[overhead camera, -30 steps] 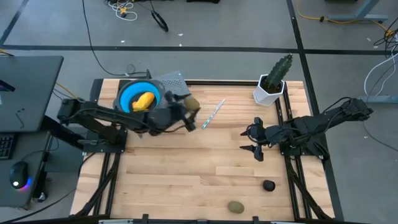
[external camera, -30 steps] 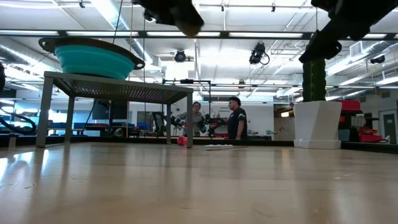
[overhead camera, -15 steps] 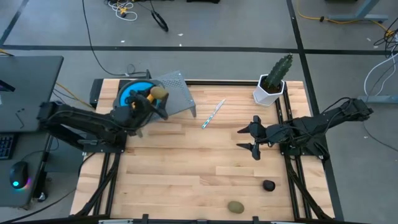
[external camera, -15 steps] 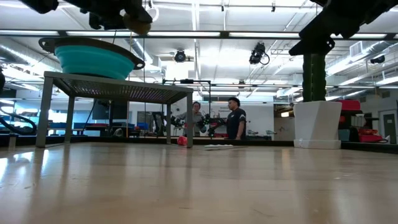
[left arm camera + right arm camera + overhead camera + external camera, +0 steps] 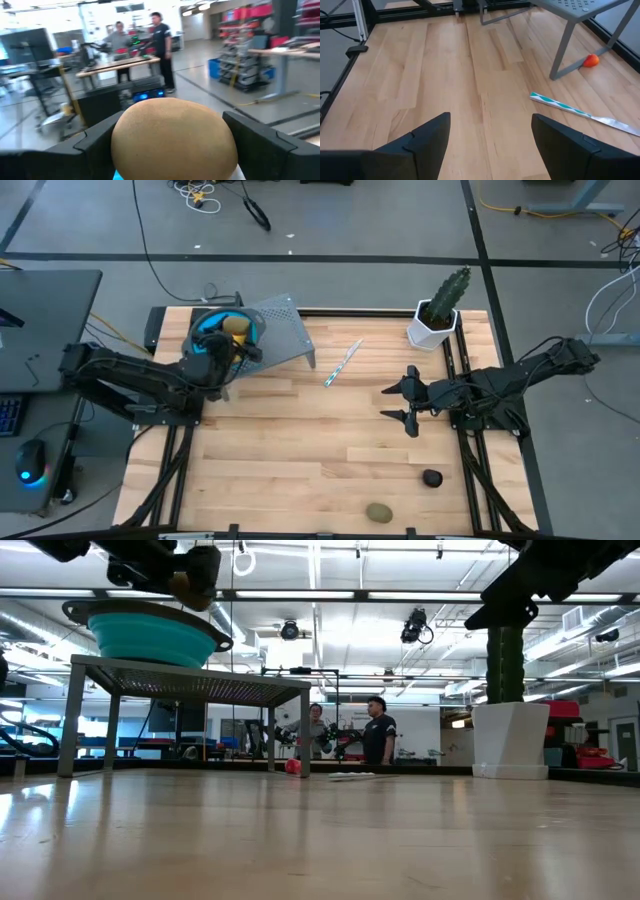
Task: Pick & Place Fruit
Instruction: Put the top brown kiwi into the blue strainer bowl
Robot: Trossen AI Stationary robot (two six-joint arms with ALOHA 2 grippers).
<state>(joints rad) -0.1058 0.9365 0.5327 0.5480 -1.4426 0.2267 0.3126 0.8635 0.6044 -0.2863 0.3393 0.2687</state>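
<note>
- The left gripper (image 5: 237, 340) hung over the blue bowl (image 5: 204, 330), closed on a brown oval fruit (image 5: 174, 137) that sat between its fingers (image 5: 95, 145).
- The bowl stood on a grey perforated stand (image 5: 285, 332), directly beneath that gripper.
- The right gripper (image 5: 404, 403) hovered partly open and empty above the surface (image 5: 300, 450).
- A dark round fruit (image 5: 431, 478) and an olive-green oval fruit (image 5: 379, 512) lay well apart from it, nearer the surface's front edge.
- A small orange fruit (image 5: 590, 60) lay ahead of it, beside a leg of the stand.
- No writing could be read.
</note>
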